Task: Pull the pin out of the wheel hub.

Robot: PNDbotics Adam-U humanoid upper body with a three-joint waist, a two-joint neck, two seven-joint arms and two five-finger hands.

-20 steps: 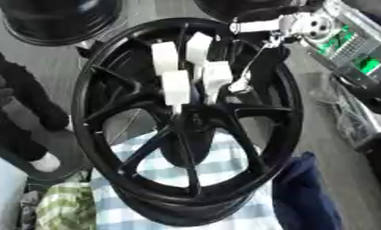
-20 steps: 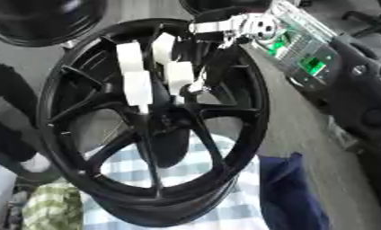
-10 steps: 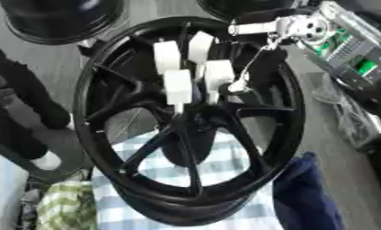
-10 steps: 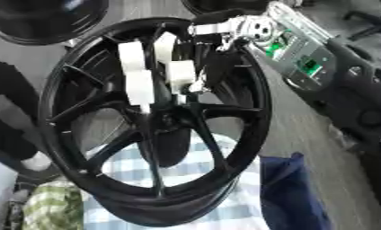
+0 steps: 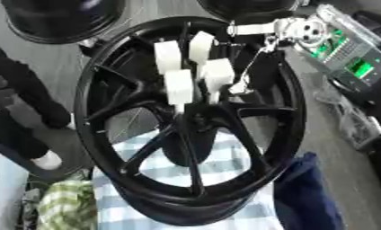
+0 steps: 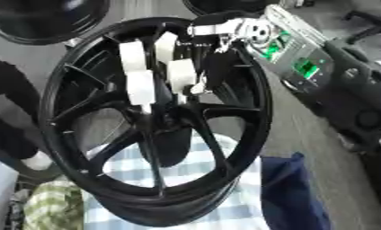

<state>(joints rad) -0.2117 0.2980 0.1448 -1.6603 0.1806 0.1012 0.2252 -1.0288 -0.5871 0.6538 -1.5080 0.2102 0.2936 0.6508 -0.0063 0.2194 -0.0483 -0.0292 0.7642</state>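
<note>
Big black wheel hub (image 5: 190, 121) lies flat w/ spokes facing up, its lower rim on a blue-white checked cloth (image 5: 178, 179) at the near edge of the surface, dark blue fabric (image 5: 307, 197) just to its right. My right hand (image 5: 190, 72) comes in from the upper right, thin metal fingers (image 5: 179, 85) at the rightmost white-capped pin near the hub centre; can't tell if they hold anything. Left hand not seen.
</note>
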